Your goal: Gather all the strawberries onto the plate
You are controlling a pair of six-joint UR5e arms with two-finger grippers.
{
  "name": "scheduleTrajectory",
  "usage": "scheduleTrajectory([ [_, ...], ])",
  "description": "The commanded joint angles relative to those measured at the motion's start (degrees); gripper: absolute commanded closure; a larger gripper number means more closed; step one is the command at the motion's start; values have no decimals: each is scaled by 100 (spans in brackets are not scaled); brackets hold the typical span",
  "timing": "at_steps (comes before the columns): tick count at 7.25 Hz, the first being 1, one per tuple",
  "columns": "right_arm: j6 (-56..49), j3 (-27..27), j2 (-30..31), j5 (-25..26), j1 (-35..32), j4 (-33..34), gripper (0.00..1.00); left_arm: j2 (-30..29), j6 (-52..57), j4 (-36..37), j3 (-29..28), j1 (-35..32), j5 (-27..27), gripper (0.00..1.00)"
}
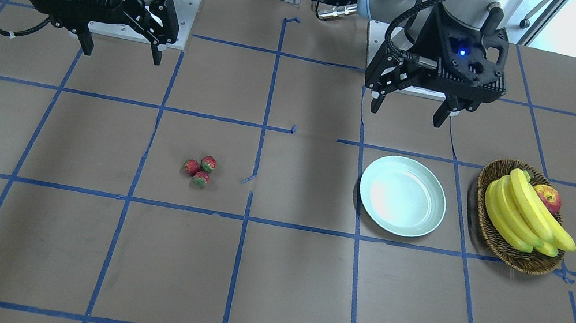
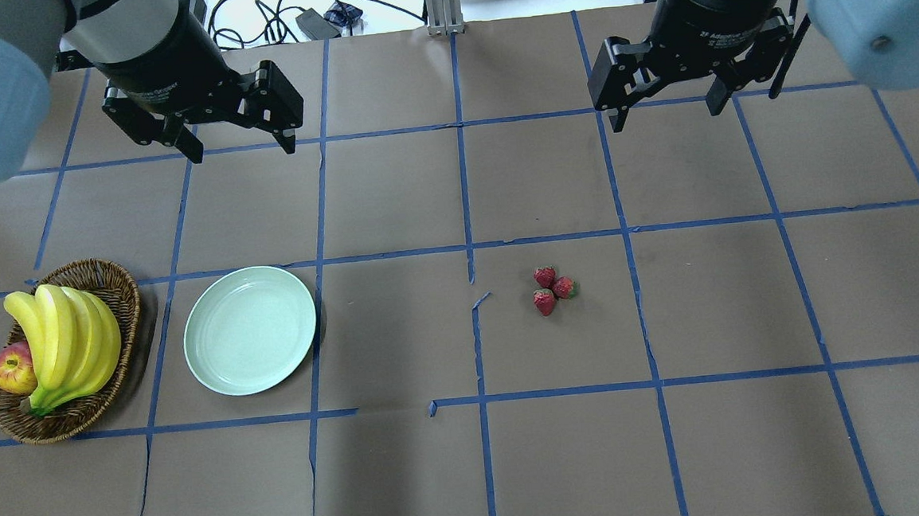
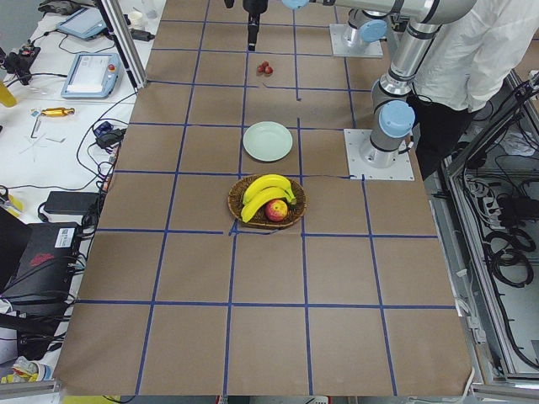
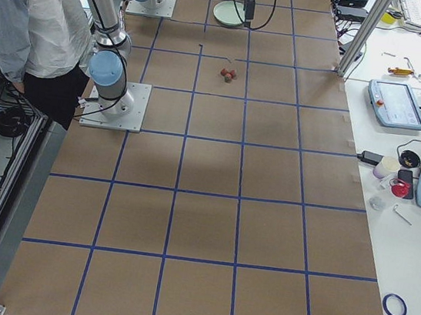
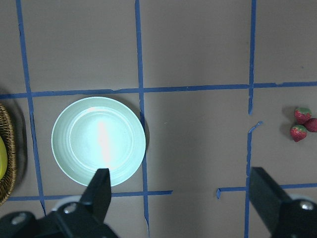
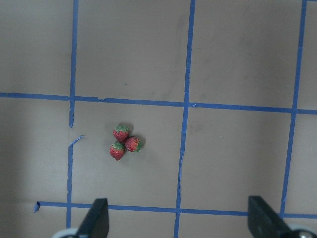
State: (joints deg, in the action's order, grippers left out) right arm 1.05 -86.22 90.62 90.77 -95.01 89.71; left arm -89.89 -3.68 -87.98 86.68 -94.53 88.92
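Basket (image 2: 122,283), far left of the overhead view: holds bananas (image 2: 73,337) and an apple (image 2: 12,371). Plate (image 2: 250,331): on the table (image 2: 472,465) just right of the basket, not touching it. Left gripper (image 2: 244,150): hovers above the table beyond the plate, jaws spread wide, empty. Strawberries (image 2: 555,287): three, clustered and touching, on the table right of centre, well apart from the plate. Right gripper (image 2: 668,116): hovers beyond the strawberries, jaws spread wide, empty.
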Motion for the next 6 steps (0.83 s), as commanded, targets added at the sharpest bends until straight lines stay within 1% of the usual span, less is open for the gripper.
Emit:
scheduleTrajectory([
  [1, 9, 0, -45, 2, 0, 20, 0, 15, 7, 0, 103, 5, -15, 0],
  [6, 0, 52, -97, -42, 0, 11, 0, 41, 7, 0, 113, 5, 11, 0],
])
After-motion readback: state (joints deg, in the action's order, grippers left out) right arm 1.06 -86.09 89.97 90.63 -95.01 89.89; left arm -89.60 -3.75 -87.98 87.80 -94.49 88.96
